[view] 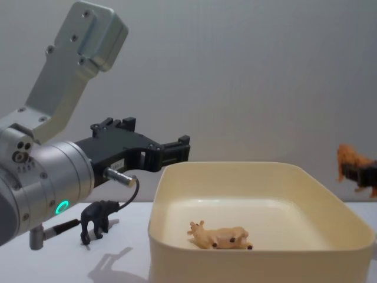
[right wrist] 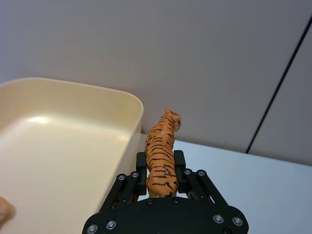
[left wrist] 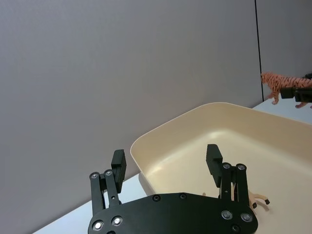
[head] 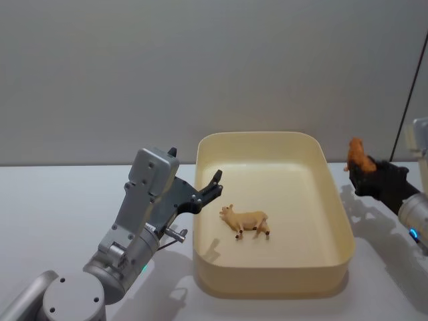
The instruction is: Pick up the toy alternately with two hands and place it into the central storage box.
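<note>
The cream-yellow central storage box sits mid-table. A tan toy animal lies on its side on the box floor. My left gripper hovers open and empty over the box's left rim. To the right of the box, above the table, my right gripper is shut on an orange striped tiger toy. The tiger is also seen far off in the left wrist view.
A small black toy animal stands on the white table left of the box, under my left arm. A plain grey wall rises behind the table. A dark vertical line runs down the wall at the far right.
</note>
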`<action>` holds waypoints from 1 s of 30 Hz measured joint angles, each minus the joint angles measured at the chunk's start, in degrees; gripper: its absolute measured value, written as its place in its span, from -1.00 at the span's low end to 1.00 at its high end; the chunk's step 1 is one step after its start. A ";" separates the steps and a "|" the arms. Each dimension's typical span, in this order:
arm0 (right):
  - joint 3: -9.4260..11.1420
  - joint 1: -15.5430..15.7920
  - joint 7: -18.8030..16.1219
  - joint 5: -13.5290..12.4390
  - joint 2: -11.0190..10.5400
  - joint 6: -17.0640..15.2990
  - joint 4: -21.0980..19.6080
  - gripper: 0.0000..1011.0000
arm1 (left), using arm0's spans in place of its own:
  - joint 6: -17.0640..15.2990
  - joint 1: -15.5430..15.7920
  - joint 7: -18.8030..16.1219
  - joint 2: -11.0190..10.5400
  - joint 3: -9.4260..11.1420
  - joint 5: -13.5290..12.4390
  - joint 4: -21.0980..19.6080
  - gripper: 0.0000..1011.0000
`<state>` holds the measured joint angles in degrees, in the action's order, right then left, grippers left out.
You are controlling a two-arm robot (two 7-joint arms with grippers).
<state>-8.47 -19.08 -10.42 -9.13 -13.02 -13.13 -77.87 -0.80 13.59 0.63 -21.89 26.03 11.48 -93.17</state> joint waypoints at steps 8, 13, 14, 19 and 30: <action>0.16 -1.35 -4.34 -2.01 0.05 -0.47 -1.84 -0.39 | 0.00 0.00 0.00 0.00 0.00 0.00 0.00 0.98; -0.34 -3.37 -7.01 -2.67 0.72 -1.29 -0.76 -0.39 | 0.00 0.00 0.00 0.00 0.00 0.00 0.00 0.98; -0.44 -3.68 -7.41 -2.74 0.83 -1.44 -0.48 -0.39 | 0.00 0.00 0.00 0.00 0.00 0.00 0.00 0.98; -1.31 -5.85 -9.93 -3.02 1.92 -2.14 1.99 -0.39 | 0.00 0.00 0.00 0.00 0.00 0.00 0.00 0.98; -3.77 -11.45 -14.33 -3.33 5.01 -2.29 10.08 -0.11 | 0.00 0.00 0.00 0.00 0.00 0.00 0.00 0.98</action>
<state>-12.23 -30.53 -24.75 -12.46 -8.00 -15.42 -67.79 -0.80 13.59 0.62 -21.90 26.02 11.48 -93.17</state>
